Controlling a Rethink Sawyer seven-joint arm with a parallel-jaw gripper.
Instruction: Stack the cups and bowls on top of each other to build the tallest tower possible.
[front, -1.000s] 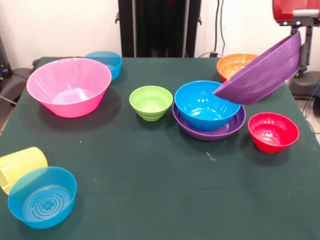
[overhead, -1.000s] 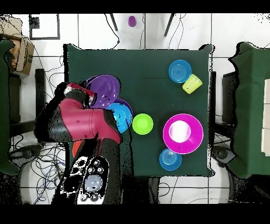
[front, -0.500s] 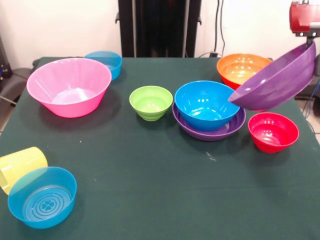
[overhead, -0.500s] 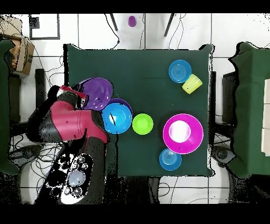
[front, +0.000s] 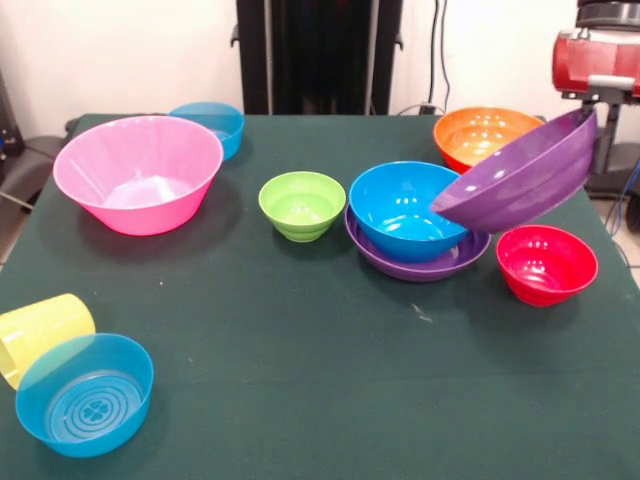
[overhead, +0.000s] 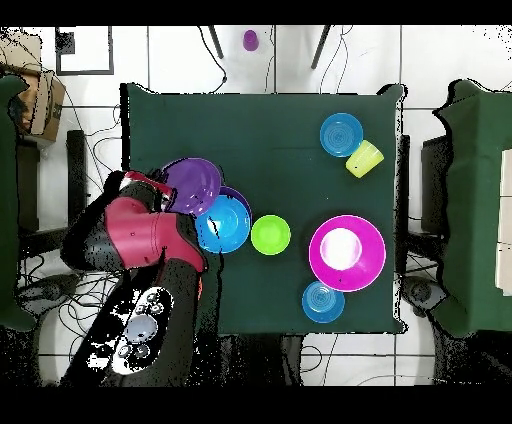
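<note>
My gripper (front: 598, 103) is shut on the rim of a wide purple bowl (front: 515, 185) and holds it tilted in the air. The bowl's low edge hangs over the blue bowl (front: 405, 210), which sits in a second wide purple bowl (front: 420, 257). A red bowl (front: 546, 262) stands below the held bowl and an orange bowl (front: 478, 133) behind it. A green bowl (front: 302, 203), a large pink bowl (front: 138, 172) and two translucent blue bowls (front: 215, 122) (front: 85, 392) stand apart. A ribbed yellow cup (front: 40, 333) lies on its side. In the overhead view the held bowl (overhead: 192, 183) overlaps the blue bowl (overhead: 225, 222).
In the overhead view the red arm (overhead: 140, 235) covers the table's left edge and hides the red and orange bowls. A purple cup (overhead: 250, 40) lies on the floor beyond the table. The green table cloth (front: 320, 380) is bare at the front middle.
The held purple bowl swung right, away from the blue bowl, then came back left and lower. It is less steeply tilted than a second ago. Nothing else moved.
</note>
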